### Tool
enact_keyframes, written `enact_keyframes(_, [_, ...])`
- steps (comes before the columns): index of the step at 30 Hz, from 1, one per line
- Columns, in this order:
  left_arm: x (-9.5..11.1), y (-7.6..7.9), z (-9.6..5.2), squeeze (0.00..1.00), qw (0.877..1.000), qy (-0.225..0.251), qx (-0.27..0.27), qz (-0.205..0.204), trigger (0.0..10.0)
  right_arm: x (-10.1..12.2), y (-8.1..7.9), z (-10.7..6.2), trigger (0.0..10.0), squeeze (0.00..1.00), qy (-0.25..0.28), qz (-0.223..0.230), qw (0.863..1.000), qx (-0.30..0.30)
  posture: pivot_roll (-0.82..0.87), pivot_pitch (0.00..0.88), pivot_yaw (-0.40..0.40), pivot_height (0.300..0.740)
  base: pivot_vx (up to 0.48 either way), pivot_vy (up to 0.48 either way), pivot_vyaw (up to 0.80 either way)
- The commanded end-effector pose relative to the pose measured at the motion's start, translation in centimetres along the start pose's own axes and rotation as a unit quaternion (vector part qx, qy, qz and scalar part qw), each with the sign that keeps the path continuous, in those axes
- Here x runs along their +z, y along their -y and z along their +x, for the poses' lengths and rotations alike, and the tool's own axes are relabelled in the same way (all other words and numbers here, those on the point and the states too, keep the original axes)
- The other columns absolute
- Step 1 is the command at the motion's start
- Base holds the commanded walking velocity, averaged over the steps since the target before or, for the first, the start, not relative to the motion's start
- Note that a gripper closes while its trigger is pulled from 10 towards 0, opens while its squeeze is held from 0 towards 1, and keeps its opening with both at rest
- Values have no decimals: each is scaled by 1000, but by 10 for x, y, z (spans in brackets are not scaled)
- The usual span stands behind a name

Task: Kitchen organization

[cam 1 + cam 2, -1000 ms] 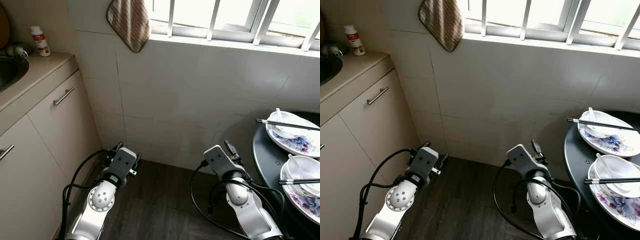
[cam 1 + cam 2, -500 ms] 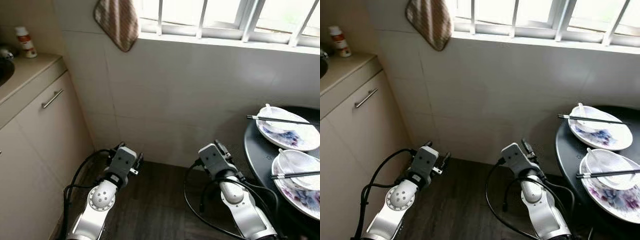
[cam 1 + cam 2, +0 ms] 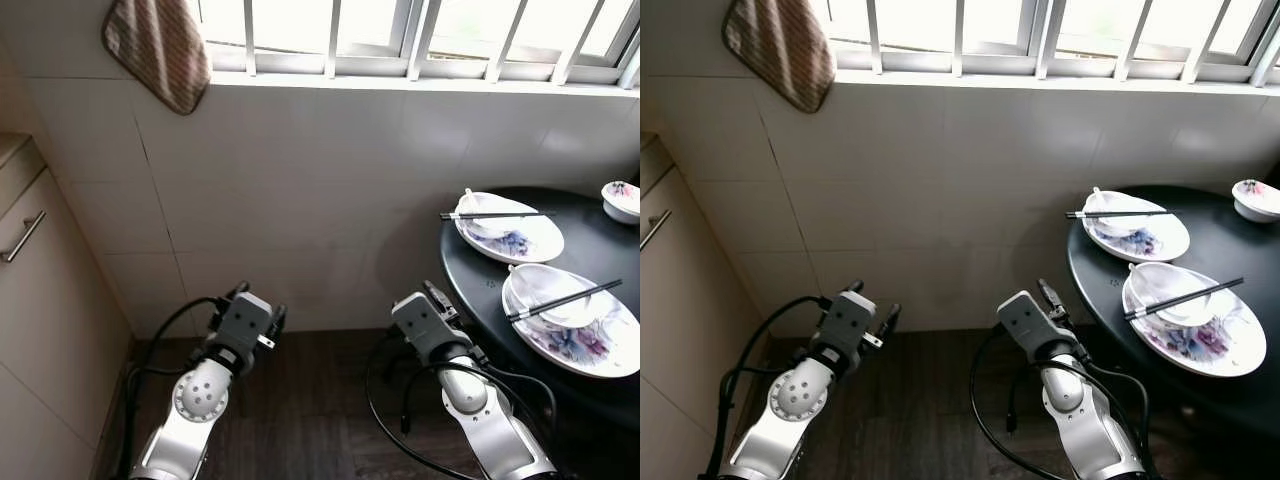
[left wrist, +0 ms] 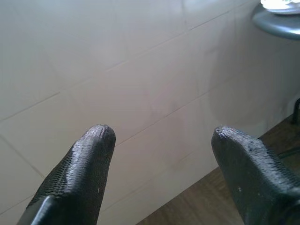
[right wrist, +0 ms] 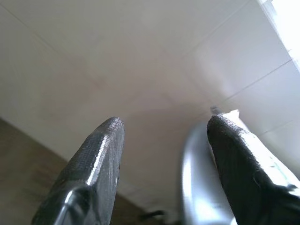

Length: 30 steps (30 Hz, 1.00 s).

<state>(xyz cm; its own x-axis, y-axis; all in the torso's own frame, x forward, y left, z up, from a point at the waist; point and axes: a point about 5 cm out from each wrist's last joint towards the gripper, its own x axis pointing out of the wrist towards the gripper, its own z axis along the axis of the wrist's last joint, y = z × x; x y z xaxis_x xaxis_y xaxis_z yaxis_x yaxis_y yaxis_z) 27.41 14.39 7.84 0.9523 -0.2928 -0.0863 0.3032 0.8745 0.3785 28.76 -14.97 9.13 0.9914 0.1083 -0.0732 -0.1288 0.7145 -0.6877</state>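
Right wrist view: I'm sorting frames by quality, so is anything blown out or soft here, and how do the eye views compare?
Right wrist view: window glare whitens one corner, the table edge is soft, the fingers sharp. Eye views: window overexposed, plates and chopsticks crisp.

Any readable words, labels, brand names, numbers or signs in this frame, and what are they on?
None can be read.
The plates and small bowl on the round black table carry only floral patterns.
The striped cloth hanging by the window and the cabinet bear no text.
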Motion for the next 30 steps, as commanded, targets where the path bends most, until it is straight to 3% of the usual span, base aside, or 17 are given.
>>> enact_keyframes(1, [1, 1, 2, 0, 1000, 0, -7, 14, 10000, -4, 7, 2, 10000, 0, -14, -27, 999, -23, 21, 0, -46, 740, 0, 0, 0])
enact_keyframes(6, [1, 2, 2, 0, 1000, -1, -10, 19, 10000, -4, 9, 3, 10000, 0, -12, -22, 999, -24, 20, 0, -46, 740, 0, -142, 0])
enact_keyframes(12, [0, 3, 2, 0, 1000, -1, -8, 11, 10000, -2, 10, 3, 10000, 0, -3, -81, 996, -29, 21, 0, -48, 740, 0, -240, 0])
enact_keyframes(18, [-1, 3, 2, 0, 1000, -4, -10, 8, 10000, -12, 18, 3, 10000, 0, -44, -122, 991, -36, 17, 0, -51, 740, 0, 0, 0])
enact_keyframes(30, [-5, 5, 3, 0, 1000, -11, -16, -2, 10000, -30, 16, -13, 10000, 0, -96, -143, 985, 2, -3, 0, -50, 740, 0, 0, 0])
